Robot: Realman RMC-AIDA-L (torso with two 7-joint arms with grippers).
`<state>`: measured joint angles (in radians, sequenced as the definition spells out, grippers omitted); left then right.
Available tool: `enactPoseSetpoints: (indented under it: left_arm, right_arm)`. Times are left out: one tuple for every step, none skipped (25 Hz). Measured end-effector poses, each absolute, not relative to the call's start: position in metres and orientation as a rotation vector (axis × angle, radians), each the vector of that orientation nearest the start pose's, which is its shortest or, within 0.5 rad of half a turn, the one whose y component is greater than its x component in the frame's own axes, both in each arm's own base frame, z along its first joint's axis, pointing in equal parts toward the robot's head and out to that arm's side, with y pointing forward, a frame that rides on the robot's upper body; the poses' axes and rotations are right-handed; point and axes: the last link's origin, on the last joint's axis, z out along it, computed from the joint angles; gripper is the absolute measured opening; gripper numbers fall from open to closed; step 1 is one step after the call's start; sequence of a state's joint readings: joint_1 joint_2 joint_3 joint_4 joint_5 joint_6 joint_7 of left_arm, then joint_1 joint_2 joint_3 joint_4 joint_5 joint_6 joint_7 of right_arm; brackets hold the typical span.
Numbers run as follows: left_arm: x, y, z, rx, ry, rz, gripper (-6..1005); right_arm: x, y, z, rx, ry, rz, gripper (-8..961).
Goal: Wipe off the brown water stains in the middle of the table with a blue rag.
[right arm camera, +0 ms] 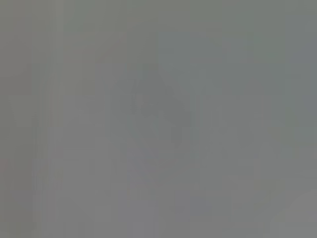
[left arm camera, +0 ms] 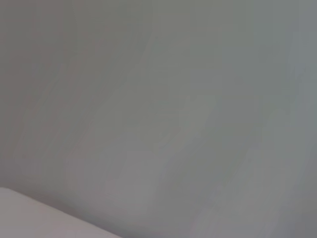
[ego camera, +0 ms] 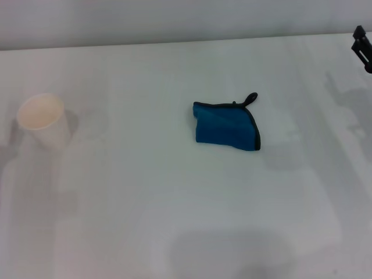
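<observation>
The blue rag [ego camera: 225, 124] lies crumpled and folded on the white table [ego camera: 145, 203] near its middle. Its black edge trim and small black loop point toward the far right. No brown stain shows on the table; it is hidden or out of view. A black part of my right gripper [ego camera: 362, 47] pokes in at the far right edge of the head view, well away from the rag and above the table. My left gripper is out of view. Both wrist views show only a plain pale surface.
A cream paper cup [ego camera: 44, 121] stands upright at the left side of the table. The table's far edge runs along the top of the head view against a pale wall.
</observation>
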<state>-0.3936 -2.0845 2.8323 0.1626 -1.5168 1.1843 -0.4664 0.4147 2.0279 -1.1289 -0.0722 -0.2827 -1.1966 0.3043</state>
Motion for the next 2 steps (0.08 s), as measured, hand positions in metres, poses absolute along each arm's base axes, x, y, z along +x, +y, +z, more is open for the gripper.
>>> enactPoseSetpoints:
  left_arm:
    - [-0.3587,0.3016,-0.0181,-1.355,-0.972,-0.910,887]
    - [-0.3609,0.3008,-0.0170,-1.327,-1.003,-0.932,887]
  right_arm:
    - [0.3699,0.3243,0.0430,-1.498,0.545,0.659,845]
    - [0.3705,0.3229,0.0439,-1.492,0.544,0.662,845]
